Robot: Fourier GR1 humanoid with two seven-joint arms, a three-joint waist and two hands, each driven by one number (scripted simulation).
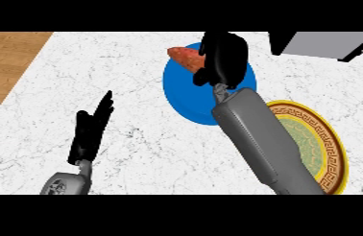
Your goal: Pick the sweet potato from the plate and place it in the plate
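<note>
Item 1: sweet potato, reddish-orange, lying on the far part of the blue plate; its left end shows, its right end is hidden under the right robot hand.

Item 2: right robot hand, black, on a grey forearm entering from the near right. It sits over the far right part of the blue plate, fingers curled down at the sweet potato's right end; whether they actually clasp it cannot be told.

Item 3: left robot hand, black, near left above the tabletop, fingers straight and pointing away, holding nothing, well apart from both plates.

Item 4: blue plate, round, centre of the white marbled tabletop.

Item 5: yellow plate, gold patterned rim with greenish centre, near right, just beside the blue plate and partly covered by the right forearm.

Item 6: grey box-shaped object, far right edge.

Item 7: wooden surface, far left.
</note>
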